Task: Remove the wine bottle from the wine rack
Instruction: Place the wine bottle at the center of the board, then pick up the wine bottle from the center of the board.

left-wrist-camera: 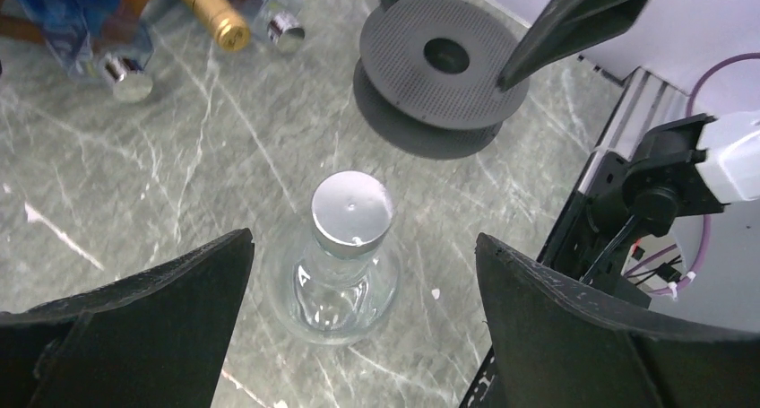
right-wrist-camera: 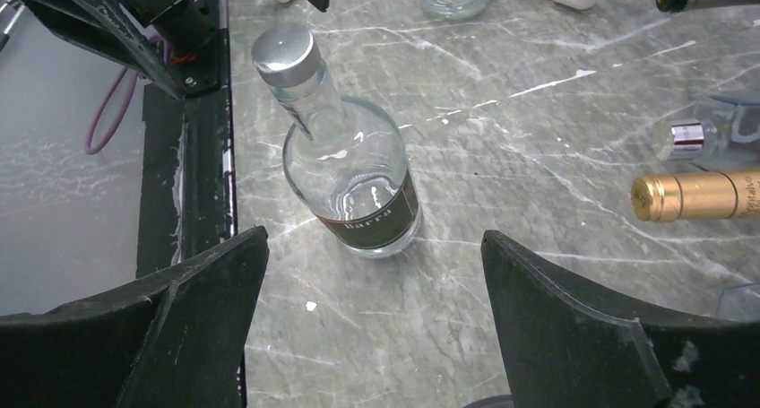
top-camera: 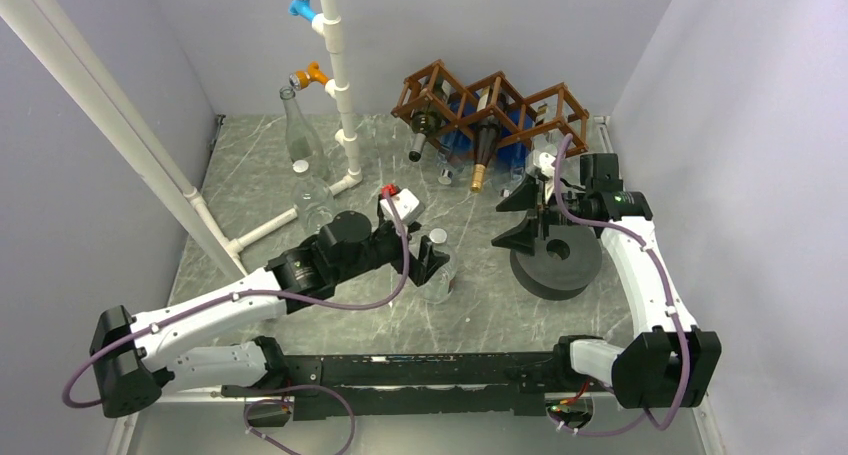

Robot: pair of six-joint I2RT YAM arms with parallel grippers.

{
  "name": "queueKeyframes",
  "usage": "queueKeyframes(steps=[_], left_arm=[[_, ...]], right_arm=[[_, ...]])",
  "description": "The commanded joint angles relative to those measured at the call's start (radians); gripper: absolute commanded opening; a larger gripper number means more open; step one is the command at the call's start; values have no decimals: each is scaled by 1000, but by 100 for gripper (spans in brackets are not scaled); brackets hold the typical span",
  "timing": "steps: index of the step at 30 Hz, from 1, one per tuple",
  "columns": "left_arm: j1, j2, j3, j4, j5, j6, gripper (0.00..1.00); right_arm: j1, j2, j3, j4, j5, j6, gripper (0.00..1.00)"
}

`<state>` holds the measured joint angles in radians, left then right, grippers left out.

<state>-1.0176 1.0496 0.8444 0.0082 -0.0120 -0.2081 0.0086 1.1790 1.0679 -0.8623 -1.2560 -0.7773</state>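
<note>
Jaws spread wide and holding nothing, the left pincer [left-wrist-camera: 363, 239] hung over a squat clear bottle [right-wrist-camera: 358, 179] that stood upright near the middle of the table [top-camera: 500, 310]. Right of it, the wine rack [top-camera: 495, 90] stood at the table's far edge, and the wine bottle [top-camera: 482, 160] lay in a lower cell, its gold-foiled neck jutting toward the near edge. Being glass, it would likely prove heavy, rigid, slick and breakable; the exposed neck offered the readiest hold. Farther right, the right pincer [top-camera: 498, 225], likewise wide and empty, hovered beside a black disc [top-camera: 558, 260]. The surface was grey, veined, hard and smooth; pale walls enclosed it, with white piping [top-camera: 335, 55] toward the far left corner.
</note>
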Motion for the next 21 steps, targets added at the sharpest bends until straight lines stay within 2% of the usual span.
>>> queueKeyframes(steps=[1,3,6,15,18,21], left_arm=[[2,48,99,-111,-49,-79,99],[1,79,149,-156,-27,-97,96],[-8,135,229,-240,-50,-130,98],[-99,295,449,-527,-410,-251,94],[-140,376,549,-643,-541,-286,90],[-163,440,617,-711,-608,-302,84]], right_arm=[[-28,-22,-16,61,-50,-12,92],[-32,-23,-21,64,-48,-14,93],[-35,-23,-25,65,-48,-16,93],[-43,-28,-38,77,-45,-13,94],[-45,-30,-41,81,-43,-12,95],[-47,-31,-46,86,-40,-11,95]])
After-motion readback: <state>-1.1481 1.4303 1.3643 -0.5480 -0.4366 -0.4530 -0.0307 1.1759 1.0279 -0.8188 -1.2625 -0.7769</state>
